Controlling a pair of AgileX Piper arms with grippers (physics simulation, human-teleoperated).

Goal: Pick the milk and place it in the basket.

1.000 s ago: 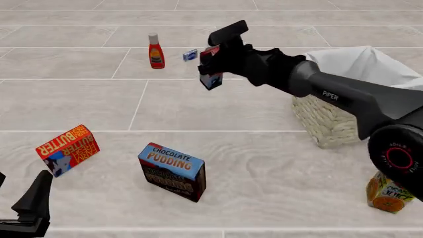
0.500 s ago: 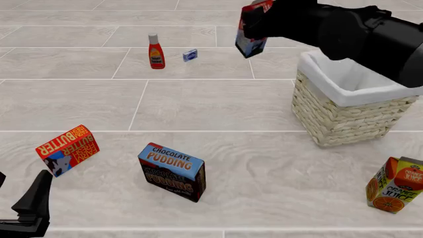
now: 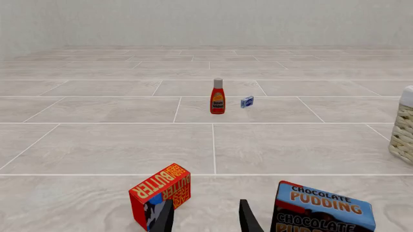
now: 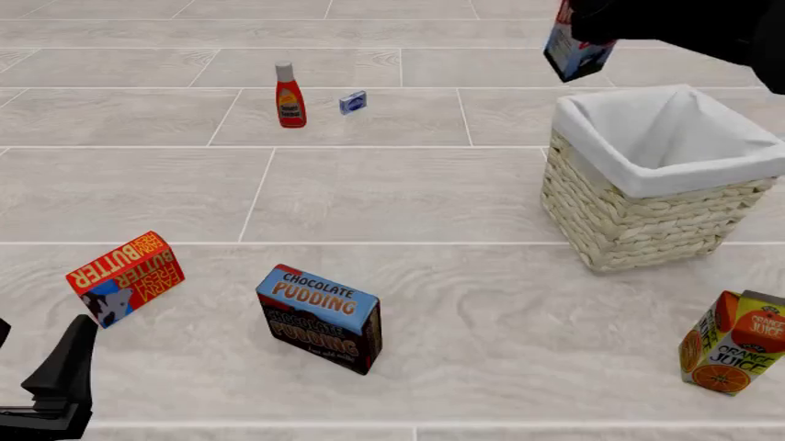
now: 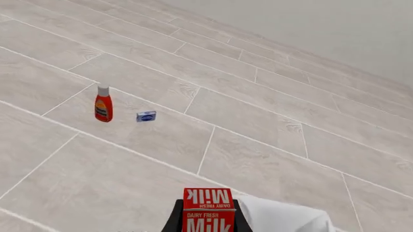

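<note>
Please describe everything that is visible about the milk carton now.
The milk is a small gable-top carton, red on top with white "Milk" and "Dairy Fresh" lettering, blue and white lower down. The right gripper holds it between dark fingers, lifted in the air, tilted, near the far edge of the basket.

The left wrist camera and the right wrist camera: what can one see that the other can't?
Only the left wrist view shows the butter box, the chocolate pudding box and the open left gripper. Only the right wrist view shows the milk, held in the right gripper above the basket lining. Both show the ketchup bottle and the small blue packet beside it.
</note>
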